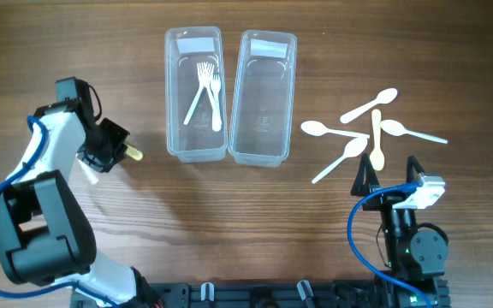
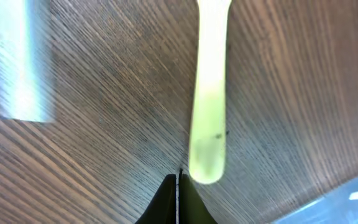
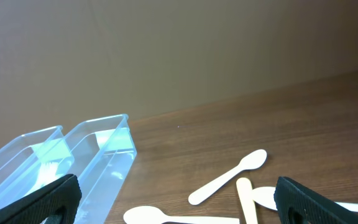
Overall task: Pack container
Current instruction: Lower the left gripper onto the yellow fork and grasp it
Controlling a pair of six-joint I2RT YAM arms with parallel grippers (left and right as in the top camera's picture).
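Two clear plastic containers stand side by side at the back. The left container (image 1: 171,94) holds two white forks (image 1: 205,92); the right container (image 1: 291,94) is empty. My left gripper (image 1: 120,149) is to the left of them, shut, with a pale yellow utensil (image 1: 134,155) lying on the table by its tips. In the left wrist view the jaws (image 2: 179,179) are pressed together and the utensil's rounded end (image 2: 207,124) is at their tips. My right gripper (image 1: 389,175) is wide open and empty, just short of several white and pale spoons (image 1: 349,137).
The right wrist view shows both containers (image 3: 107,140) at the left and the spoons (image 3: 229,177) lying between the open jaws (image 3: 179,205). A container corner (image 2: 347,199) shows at the lower right of the left wrist view. A rail runs along the table's front edge (image 1: 255,295).
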